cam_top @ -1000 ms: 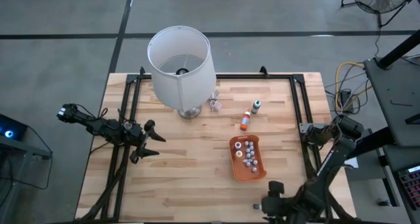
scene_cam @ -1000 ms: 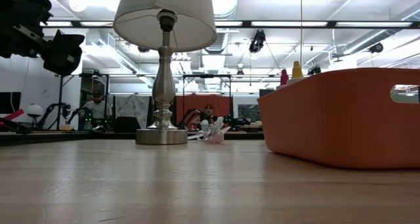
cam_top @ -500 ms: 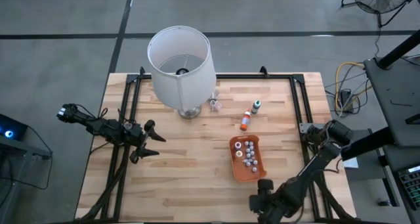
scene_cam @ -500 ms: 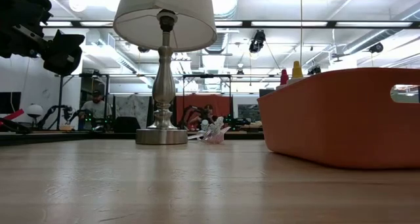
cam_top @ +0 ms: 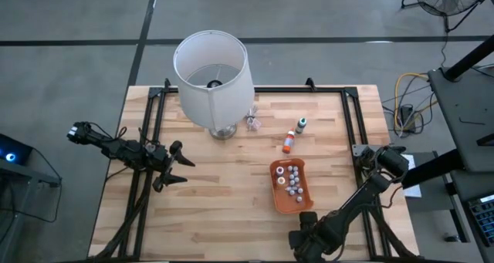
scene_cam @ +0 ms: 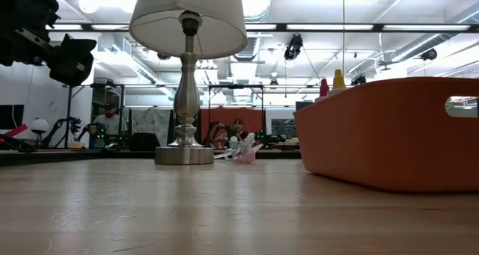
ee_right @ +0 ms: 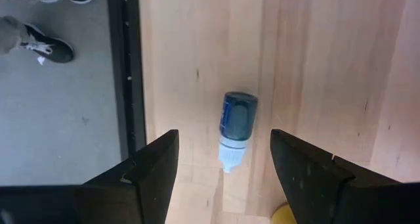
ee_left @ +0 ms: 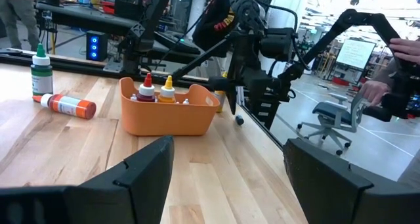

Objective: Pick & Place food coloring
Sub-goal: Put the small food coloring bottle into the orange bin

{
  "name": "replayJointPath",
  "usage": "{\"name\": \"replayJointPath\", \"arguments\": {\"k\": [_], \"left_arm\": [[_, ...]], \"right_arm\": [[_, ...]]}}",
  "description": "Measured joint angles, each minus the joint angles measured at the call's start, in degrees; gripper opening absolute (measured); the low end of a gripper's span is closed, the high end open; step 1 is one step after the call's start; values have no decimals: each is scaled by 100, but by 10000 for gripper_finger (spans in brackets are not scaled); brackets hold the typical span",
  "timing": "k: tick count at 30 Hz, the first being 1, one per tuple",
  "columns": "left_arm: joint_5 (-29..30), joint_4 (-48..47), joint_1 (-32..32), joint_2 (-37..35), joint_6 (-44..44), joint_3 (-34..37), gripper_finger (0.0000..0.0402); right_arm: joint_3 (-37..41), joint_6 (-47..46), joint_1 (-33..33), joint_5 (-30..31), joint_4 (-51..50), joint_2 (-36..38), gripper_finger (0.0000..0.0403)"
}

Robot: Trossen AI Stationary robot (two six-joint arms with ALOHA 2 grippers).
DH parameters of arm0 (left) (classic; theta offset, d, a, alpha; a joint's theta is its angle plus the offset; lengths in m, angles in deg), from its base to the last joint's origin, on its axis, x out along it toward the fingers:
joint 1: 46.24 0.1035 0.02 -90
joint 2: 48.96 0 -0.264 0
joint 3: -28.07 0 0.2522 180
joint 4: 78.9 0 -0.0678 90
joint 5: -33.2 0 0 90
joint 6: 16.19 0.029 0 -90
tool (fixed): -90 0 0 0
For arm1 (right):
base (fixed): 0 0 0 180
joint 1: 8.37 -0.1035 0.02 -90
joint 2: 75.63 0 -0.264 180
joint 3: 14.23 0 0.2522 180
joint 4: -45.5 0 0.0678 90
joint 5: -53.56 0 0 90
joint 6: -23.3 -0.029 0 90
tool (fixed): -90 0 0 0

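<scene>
- A blue food coloring bottle [ee_right: 235,130] lies on its side on the wooden surface [cam_top: 224,193], near the front edge.
- The right hand [ee_right: 223,184] hovers directly above it, fingers spread, grasping nothing.
- The orange tray [cam_top: 290,186] holds several small bottles [cam_top: 292,180]; an orange bottle [cam_top: 288,142] lies and a green-capped bottle [cam_top: 300,125] stands apart behind it.
- The left hand [cam_top: 174,166] waits released at the left.

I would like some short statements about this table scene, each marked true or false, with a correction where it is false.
1. The orange tray holds several small bottles. True.
2. The orange-filled bottle stands upright. False: it lies on its side beside the upright green-capped bottle.
3. The right gripper grips the blue bottle. False: it is open, the bottle lying on the table between its fingers.
4. The lamp stands at the table's far edge. True.
5. The left gripper holds a bottle. False: it is open and empty.
</scene>
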Motion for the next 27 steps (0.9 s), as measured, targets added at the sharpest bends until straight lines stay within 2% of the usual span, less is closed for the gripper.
{"name": "replayJointPath", "arguments": {"k": [13,27], "left_arm": [[1,0,-2,0,0,1,259],[2,0,-1,0,0,1,259]], "right_arm": [[9,-59,50,-329,-98,-261,230],[-7,-64,50,-282,-193,-412,230]]}}
